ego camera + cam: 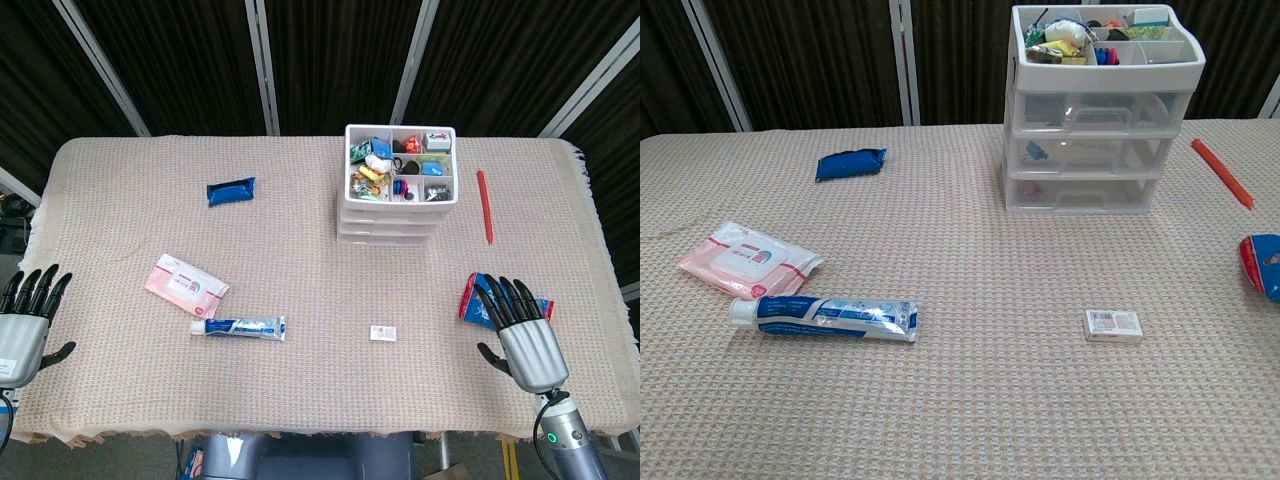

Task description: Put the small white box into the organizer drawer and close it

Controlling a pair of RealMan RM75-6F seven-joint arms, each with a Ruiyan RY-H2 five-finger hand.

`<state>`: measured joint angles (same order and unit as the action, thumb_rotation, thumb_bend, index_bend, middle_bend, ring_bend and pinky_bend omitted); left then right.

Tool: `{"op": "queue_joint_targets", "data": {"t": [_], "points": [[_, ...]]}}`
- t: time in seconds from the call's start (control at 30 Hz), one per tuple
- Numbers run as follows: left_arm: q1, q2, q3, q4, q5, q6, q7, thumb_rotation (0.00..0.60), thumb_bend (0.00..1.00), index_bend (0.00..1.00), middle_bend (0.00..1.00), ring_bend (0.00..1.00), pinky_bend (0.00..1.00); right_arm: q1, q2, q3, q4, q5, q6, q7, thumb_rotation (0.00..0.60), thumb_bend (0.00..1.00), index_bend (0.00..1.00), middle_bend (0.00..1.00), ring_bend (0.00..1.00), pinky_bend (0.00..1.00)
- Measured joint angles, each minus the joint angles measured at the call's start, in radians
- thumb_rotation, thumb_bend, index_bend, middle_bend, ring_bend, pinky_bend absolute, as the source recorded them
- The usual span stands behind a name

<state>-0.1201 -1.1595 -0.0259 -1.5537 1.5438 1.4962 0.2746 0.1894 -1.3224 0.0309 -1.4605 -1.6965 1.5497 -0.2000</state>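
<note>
The small white box [384,332] [1113,325] lies flat on the woven tablecloth, in front of the organizer and a little to its right. The white plastic organizer [398,210] [1090,150] stands at the back centre-right with three clear drawers, all pushed in, and a filled top tray. My right hand [522,330] hovers open at the table's right front, fingers spread, right of the box and apart from it. At the left front edge my left hand [25,320] is open too, holding nothing. Neither hand shows in the chest view.
A red and blue packet [473,300] [1265,262] lies under my right fingertips. A toothpaste tube [240,327] [825,317] and a pink wipes pack [185,282] [748,260] lie front left, a blue pouch [231,190] [850,163] back left, an orange stick [484,205] [1222,172] right of the organizer.
</note>
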Motion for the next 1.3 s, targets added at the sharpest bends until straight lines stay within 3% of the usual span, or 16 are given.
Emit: {"op": "queue_joint_targets", "data": {"t": [0.77,0.9,1.0,1.07,1.13,1.2,1.3], "points": [[-0.004,0.007,0.004,-0.01,-0.004,-0.017,-0.004,0.6,0.11,0.02,0.0,0.0,0.0,-0.005,0.002,-0.001,-0.018,0.004,-0.001,0.039,0.6,0.13,0.0,0.0,0.0,0.08],[-0.003,0.008,0.006,-0.016,0.004,-0.012,-0.003,0.6,0.11,0.02,0.0,0.0,0.0,-0.008,0.007,-0.003,-0.026,0.003,0.001,0.05,0.6,0.14,0.0,0.09,0.03,0.09],[-0.002,0.007,0.007,-0.016,0.008,-0.008,-0.002,0.6,0.11,0.02,0.0,0.0,0.0,-0.008,0.01,0.0,-0.04,0.004,0.004,0.065,0.6,0.16,0.05,0.26,0.2,0.24],[-0.001,0.007,0.006,-0.015,0.007,-0.006,-0.003,0.6,0.11,0.02,0.0,0.0,0.0,-0.007,0.011,0.004,-0.05,0.008,0.004,0.076,0.6,0.16,0.11,0.5,0.46,0.46],[0.0,0.006,0.004,-0.016,0.005,-0.003,-0.008,0.6,0.11,0.02,0.0,0.0,0.0,-0.005,0.01,0.011,-0.072,0.021,0.0,0.092,0.6,0.17,0.12,0.65,0.61,0.57],[0.0,0.005,0.003,-0.015,0.005,-0.002,-0.014,0.6,0.11,0.02,0.0,0.0,0.0,-0.001,0.008,0.023,-0.109,0.054,-0.016,0.106,0.6,0.19,0.12,0.74,0.7,0.63],[-0.002,0.003,0.003,-0.012,0.014,0.001,-0.023,0.6,0.11,0.02,0.0,0.0,0.0,0.012,0.008,0.046,-0.182,0.131,-0.066,0.117,0.6,0.26,0.12,0.78,0.74,0.64]]}}
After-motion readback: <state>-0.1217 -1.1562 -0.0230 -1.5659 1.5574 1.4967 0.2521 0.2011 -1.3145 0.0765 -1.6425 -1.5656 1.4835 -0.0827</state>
